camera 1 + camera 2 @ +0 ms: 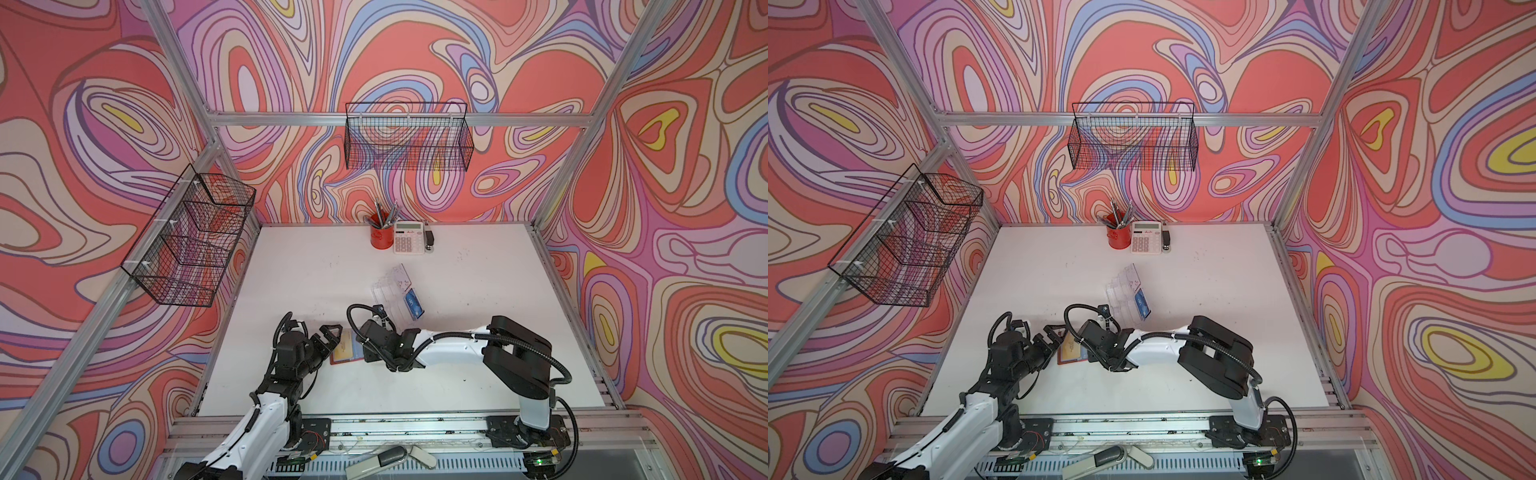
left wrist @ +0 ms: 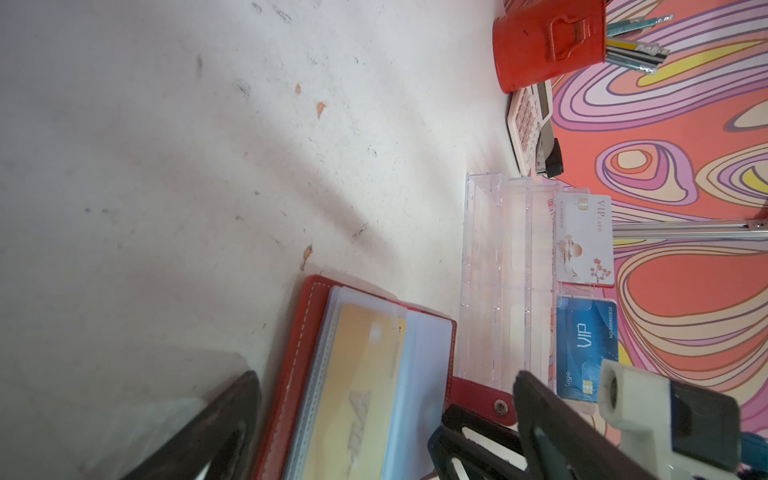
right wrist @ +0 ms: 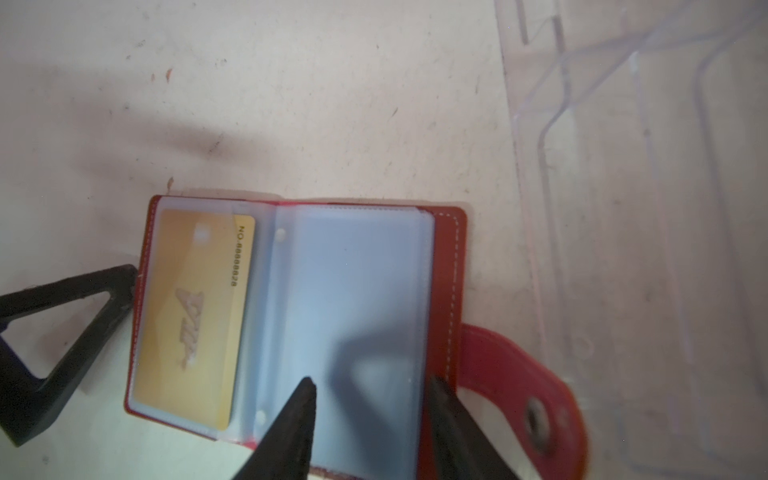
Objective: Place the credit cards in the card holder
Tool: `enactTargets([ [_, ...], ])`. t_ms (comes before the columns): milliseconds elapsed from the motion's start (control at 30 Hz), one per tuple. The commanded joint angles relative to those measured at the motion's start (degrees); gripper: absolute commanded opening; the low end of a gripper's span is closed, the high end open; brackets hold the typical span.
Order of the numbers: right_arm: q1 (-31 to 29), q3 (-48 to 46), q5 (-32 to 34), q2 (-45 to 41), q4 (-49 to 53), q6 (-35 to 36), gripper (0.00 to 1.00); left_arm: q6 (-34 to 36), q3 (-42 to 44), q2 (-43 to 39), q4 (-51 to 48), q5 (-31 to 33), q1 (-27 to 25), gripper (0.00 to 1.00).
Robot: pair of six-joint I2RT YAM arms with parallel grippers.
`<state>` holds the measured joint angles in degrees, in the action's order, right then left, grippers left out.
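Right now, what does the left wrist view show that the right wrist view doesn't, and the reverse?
Left wrist only: red pen cup, calculator, white card and blue card standing in the clear stand. Right wrist only: the number printed on the gold card, the whole empty sleeve page. Both: the open red wallet, the gold card in its sleeve, the snap strap, the clear stand.

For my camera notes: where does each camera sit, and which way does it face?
Both top views: high at the front, facing down and back over the table; left arm and right arm show.
Left wrist: low, facing across the red wallet to the clear stand; open left claw shows.
Right wrist: above the red wallet, facing down; open right claw shows.
Shared: both wrist views show the gold card.
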<state>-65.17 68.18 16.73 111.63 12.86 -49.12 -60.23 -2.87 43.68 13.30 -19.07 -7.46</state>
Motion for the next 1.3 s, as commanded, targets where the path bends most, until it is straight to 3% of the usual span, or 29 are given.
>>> enactTargets([
  [0, 0.42, -0.31, 2.81, -3.35, 0.78, 0.07, 0.48, 0.2, -0.4, -0.42, -1.38, 0.27, -0.09, 0.97],
  [333, 0.35, 1.25, -1.78, 0.19, -0.91, 0.83, 0.44, 0.38, -0.64, -1.08, -2.23, 0.7, -0.09, 0.97],
  [967, 0.38, 2.45, -3.54, 2.26, -1.47, 1.22, 0.41, 0.6, -0.79, -1.14, -2.06, 0.75, -0.09, 0.97],
  [1267, 3.05, -0.54, -14.02, 3.73, -9.95, -0.78, 0.42, 0.55, -0.8, -1.19, -2.09, 0.53, -0.09, 0.97],
])
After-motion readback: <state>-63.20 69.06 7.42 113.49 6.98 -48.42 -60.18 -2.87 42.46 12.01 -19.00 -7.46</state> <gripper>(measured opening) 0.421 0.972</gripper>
